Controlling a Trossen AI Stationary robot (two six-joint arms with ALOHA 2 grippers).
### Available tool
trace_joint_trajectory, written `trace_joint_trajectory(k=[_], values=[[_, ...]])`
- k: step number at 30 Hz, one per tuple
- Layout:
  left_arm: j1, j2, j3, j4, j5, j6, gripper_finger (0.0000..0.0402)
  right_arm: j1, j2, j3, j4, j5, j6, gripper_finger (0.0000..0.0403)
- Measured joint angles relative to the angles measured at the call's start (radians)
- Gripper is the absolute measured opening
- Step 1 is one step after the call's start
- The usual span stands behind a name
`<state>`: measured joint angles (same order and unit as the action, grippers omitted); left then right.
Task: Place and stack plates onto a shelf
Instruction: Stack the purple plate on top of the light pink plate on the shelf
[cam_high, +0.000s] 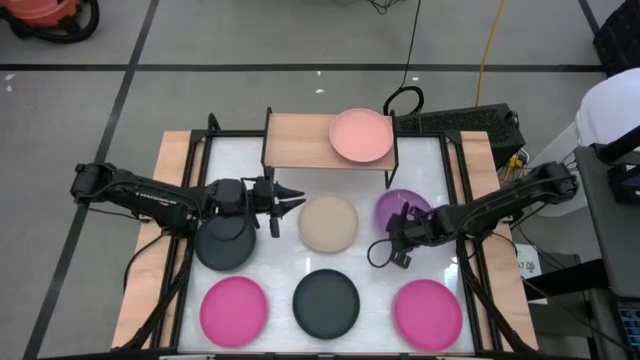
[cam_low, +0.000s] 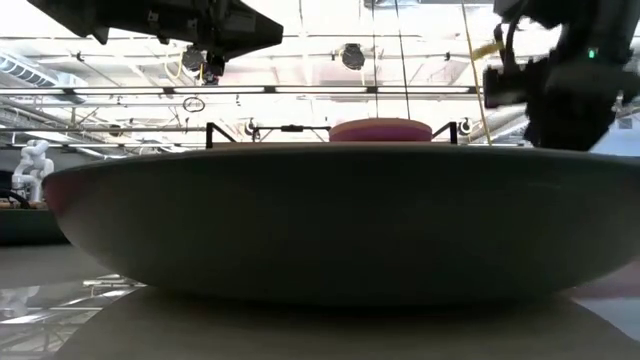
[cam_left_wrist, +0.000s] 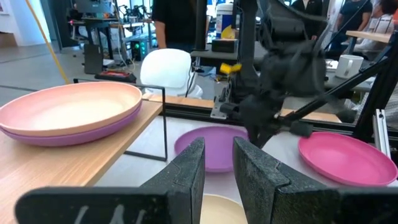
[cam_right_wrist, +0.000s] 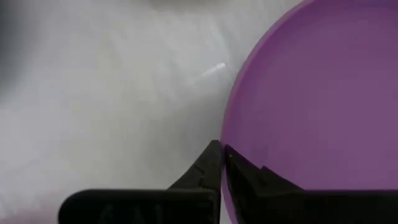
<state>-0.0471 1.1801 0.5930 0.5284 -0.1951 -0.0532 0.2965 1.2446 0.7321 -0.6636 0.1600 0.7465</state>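
Observation:
The light-wood shelf (cam_high: 300, 140) stands at the table's far side. On its right half a light pink plate (cam_high: 361, 135) rests on a purple one (cam_left_wrist: 74, 134). On the white table lie a beige plate (cam_high: 328, 222), a purple plate (cam_high: 402, 208), two dark grey plates (cam_high: 225, 243) (cam_high: 326, 302) and two hot pink plates (cam_high: 233, 308) (cam_high: 428, 313). My left gripper (cam_high: 298, 200) hovers between the far dark grey plate and the beige plate. It points right, narrowly open (cam_left_wrist: 219, 165) and empty. My right gripper (cam_high: 398, 238) is at the purple plate's near-left rim, shut on it. My right gripper pinches the rim (cam_right_wrist: 225, 138) of the purple plate on the table, at its near-left edge. One finger (cam_right_wrist: 249, 171) is on the inner side and one (cam_right_wrist: 202, 168) on the outer side. The fingers point down from above. The plate's held rim is up off the table (cam_left_wrist: 211, 146).
The shelf's left half (cam_high: 295, 140) is bare wood. Black frame rails (cam_high: 190, 230) run along both sides of the table. The near dark grey plate (cam_low: 320, 230) fills the low view. Cables and a keyboard (cam_high: 450, 122) lie beyond the far right corner.

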Motion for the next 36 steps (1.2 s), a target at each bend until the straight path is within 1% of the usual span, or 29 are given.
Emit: trace_joint_trajectory(k=[5, 12, 22, 32, 36], values=[[0.000, 0.000, 0.000, -0.003, -0.008, 0.000, 0.0088, 0.043, -0.061, 0.062, 0.001, 0.002, -0.039, 0.0000], [0.000, 0.000, 0.000, -0.009, -0.008, 0.000, 0.0088, 0.103, -0.156, 0.119, 0.001, 0.048, -0.081, 0.0000], [0.000, 0.000, 0.000, -0.009, -0.008, 0.000, 0.0088, 0.144, -0.260, 0.124, 0.021, 0.055, -0.108, 0.0001], [0.000, 0.000, 0.000, -0.009, -0.009, 0.000, 0.0088, 0.157, -0.371, 0.124, 0.151, 0.050, -0.236, 0.0001], [0.000, 0.000, 0.000, -0.009, -0.009, -0.002, 0.0088, 0.157, -0.402, 0.124, 0.163, 0.050, -0.276, 0.0001]])
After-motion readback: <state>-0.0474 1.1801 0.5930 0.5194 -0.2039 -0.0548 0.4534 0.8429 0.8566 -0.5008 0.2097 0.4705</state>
